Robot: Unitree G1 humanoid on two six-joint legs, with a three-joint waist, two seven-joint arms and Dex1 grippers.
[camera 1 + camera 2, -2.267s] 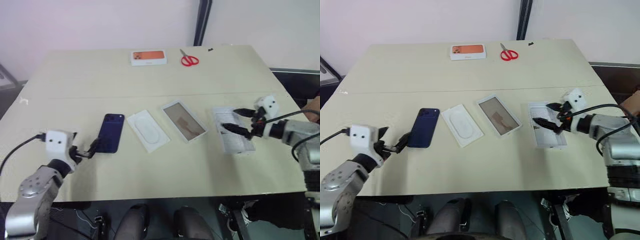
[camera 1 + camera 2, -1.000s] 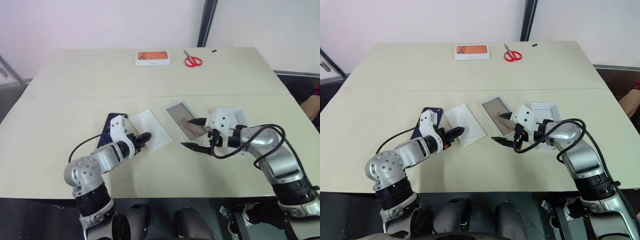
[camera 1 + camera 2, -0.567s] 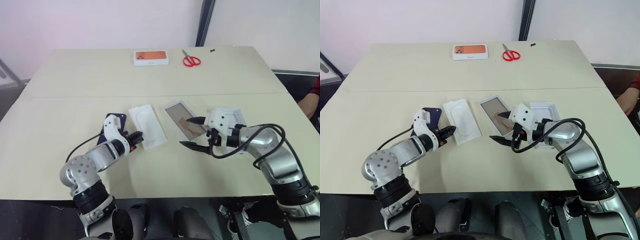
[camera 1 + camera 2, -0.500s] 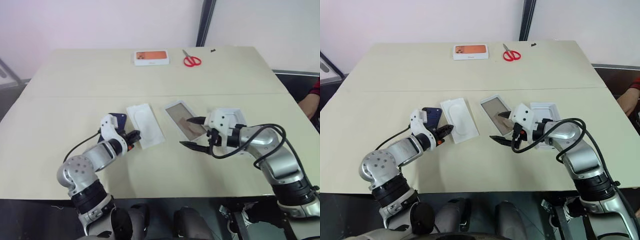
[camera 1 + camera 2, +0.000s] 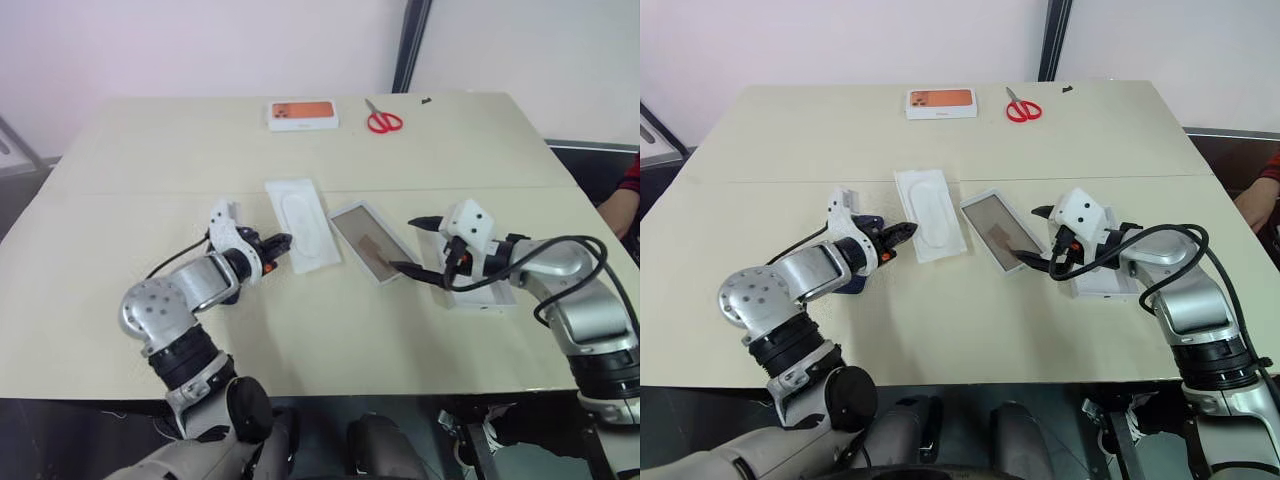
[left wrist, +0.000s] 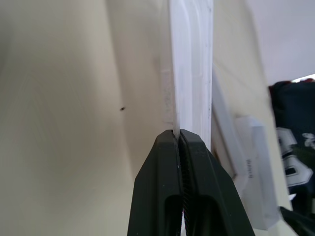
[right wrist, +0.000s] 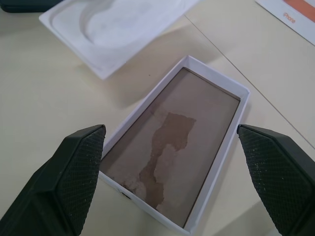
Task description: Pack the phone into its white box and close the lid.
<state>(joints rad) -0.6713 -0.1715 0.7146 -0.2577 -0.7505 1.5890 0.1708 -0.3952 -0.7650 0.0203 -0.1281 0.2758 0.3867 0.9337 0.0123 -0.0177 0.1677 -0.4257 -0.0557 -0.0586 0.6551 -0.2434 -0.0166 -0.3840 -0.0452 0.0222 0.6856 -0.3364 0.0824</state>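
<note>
Silver-grey arms, white wrist blocks, black cables, black ribbed-finger left tool [image 6: 181, 142].

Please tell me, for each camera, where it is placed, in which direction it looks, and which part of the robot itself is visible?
Head stereo pair: looks forward and down over the table; both arms show.
Left wrist view: looks along the left pincer, shut on the white card.
Right wrist view: looks between the right pincer's open fingertips at the white box.
Shared: both wrist views show the card and box, as does the head pair.
</note>
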